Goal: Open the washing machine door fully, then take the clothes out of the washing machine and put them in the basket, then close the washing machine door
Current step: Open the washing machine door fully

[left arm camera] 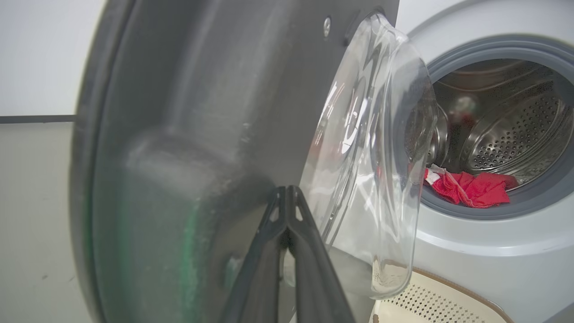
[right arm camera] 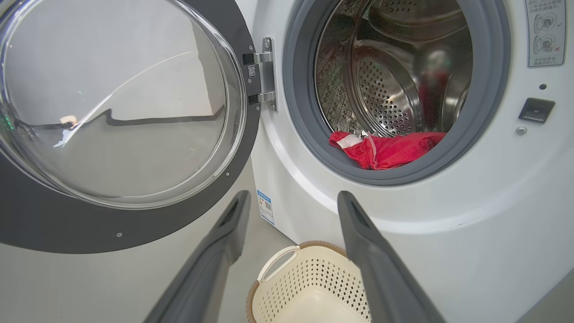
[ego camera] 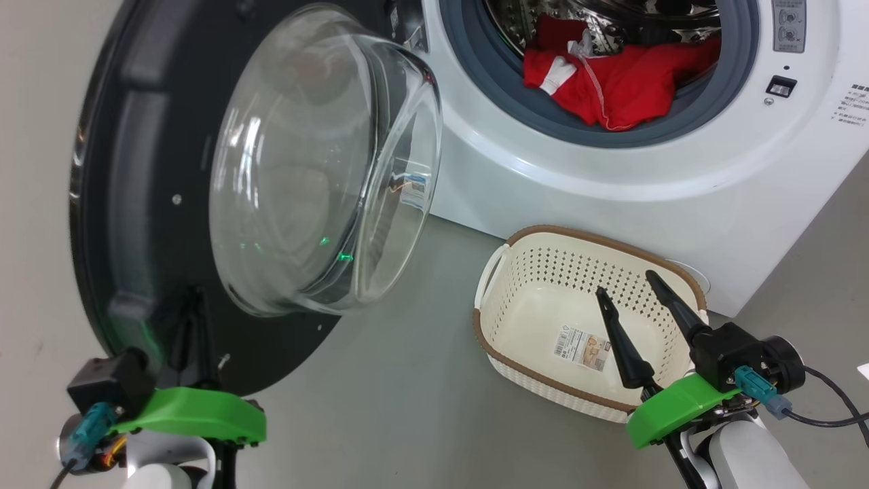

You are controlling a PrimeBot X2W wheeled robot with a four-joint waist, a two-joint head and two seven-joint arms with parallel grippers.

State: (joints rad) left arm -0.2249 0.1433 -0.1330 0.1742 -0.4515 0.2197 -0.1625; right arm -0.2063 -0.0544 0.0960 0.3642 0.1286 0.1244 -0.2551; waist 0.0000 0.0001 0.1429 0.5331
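Door [ego camera: 136,204] wide open — clothes [ego camera: 624,88] (red) inside washing machine [ego camera: 577,170].

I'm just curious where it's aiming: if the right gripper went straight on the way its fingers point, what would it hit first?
Probably the white front-loading washing machine: the open right gripper aims at its front panel just below the grey rubber ring, though depth is hard to judge.

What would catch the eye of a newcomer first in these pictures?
The large round door with its black rim and bulging clear glass bowl stands open at the left of the head view. At the mouth of the white front-loading washing machine lie bright red fabric clothes. Below, a cream-white perforated plastic basket with a brown rim sits on the grey floor, with no clothes in it.
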